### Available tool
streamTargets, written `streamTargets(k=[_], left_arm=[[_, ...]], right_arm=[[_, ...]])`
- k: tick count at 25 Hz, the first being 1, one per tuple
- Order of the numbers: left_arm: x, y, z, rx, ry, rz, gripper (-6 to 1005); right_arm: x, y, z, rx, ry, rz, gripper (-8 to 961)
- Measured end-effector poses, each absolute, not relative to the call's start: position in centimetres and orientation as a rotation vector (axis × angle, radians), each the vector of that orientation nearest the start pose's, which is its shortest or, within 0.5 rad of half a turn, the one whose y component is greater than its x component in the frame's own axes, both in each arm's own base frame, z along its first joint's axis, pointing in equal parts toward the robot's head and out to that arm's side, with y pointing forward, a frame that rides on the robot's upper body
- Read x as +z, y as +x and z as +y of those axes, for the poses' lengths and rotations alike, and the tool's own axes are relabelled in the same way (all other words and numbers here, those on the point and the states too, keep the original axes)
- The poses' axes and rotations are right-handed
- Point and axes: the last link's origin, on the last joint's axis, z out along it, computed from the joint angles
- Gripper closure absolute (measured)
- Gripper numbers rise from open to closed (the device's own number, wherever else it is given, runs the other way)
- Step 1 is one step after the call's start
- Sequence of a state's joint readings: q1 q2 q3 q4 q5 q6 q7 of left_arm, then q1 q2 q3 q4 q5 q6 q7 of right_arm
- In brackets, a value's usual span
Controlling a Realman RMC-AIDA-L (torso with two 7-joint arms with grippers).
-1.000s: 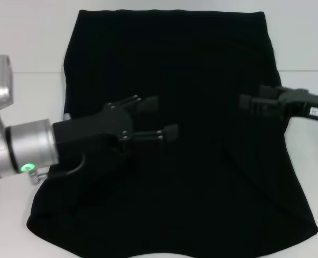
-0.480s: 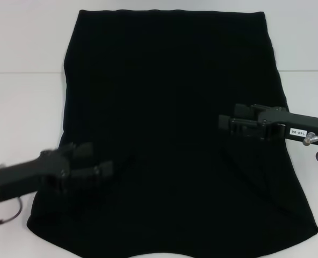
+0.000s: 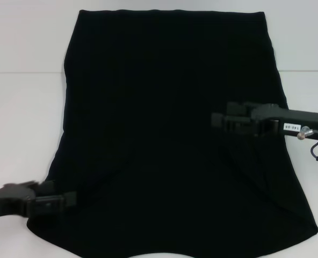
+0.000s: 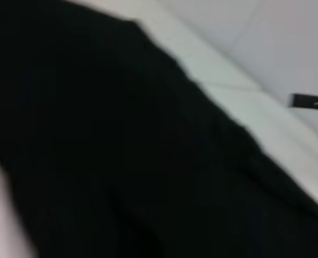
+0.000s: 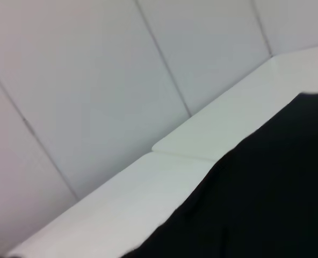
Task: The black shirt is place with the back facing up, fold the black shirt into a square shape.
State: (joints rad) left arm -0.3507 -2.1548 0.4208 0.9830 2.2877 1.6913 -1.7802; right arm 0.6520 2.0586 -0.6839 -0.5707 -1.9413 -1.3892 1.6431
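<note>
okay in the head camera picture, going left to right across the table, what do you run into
left gripper at the shirt's near left edge → black shirt spread flat → right gripper over the shirt's right side → bare white table

The large plain black soft fabric T-shirt [image 3: 170,134] is lying spread flat on the white surface [image 3: 19,107], filling the middle of the head view and reaching from the far side to the near edge. The left pincer [image 3: 54,198] is sitting low at the shirt's near left corner, at its edge. The right pincer [image 3: 226,121] is hanging over the shirt's right half, reaching in from the right side, well apart from the left one.
</note>
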Motion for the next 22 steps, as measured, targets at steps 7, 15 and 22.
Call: streamTargets(k=[7,15,22], left_arm=[[6.1,-33.9,26.3,-0.391,-2.353,-1.347,50],[6.1,-34.8,26.5,-0.292,-2.308,-1.398,57],[5.2,-34.3,27.3,-0.279,-2.350,-1.384,64]], right_arm=[[0.3,23.3,36.6,0.715,-2.735,0.881,86],[1.2,22.9,35.6,0.742,-2.833,0.852,87],[1.3,22.6,36.0,0.746,-2.822,0.841,87]])
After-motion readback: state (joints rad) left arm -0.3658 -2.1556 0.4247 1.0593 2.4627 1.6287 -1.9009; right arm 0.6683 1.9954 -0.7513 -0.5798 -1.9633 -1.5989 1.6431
